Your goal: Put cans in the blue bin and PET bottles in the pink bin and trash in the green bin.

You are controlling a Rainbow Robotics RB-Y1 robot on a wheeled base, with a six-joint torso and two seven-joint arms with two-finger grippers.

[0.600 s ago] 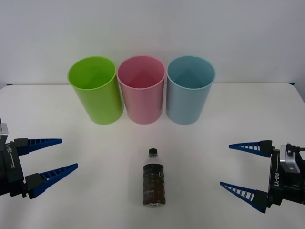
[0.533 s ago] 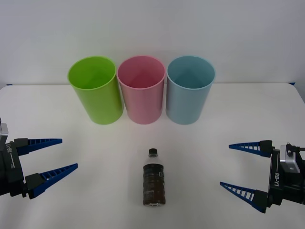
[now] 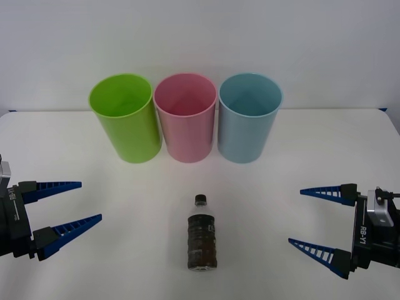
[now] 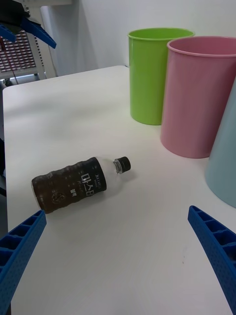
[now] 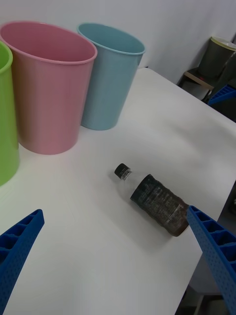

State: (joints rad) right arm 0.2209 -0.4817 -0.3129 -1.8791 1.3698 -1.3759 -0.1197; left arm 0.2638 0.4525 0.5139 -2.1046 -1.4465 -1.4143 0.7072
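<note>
A small PET bottle (image 3: 202,241) (image 4: 75,184) (image 5: 156,199) of dark drink lies on its side on the white table, black cap pointing toward the bins. At the back stand the green bin (image 3: 126,117) (image 4: 150,75) (image 5: 6,125), the pink bin (image 3: 185,116) (image 4: 198,95) (image 5: 47,86) and the blue bin (image 3: 249,117) (image 4: 225,152) (image 5: 108,75) in a row. My left gripper (image 3: 74,203) (image 5: 115,256) is open at the table's left, well apart from the bottle. My right gripper (image 3: 304,216) (image 4: 118,248) is open at the right, also apart from it.
The white table (image 3: 300,150) is bare between the bottle and the bins and on both sides. A white wall rises behind the bins. Furniture stands beyond the table edge in the wrist views.
</note>
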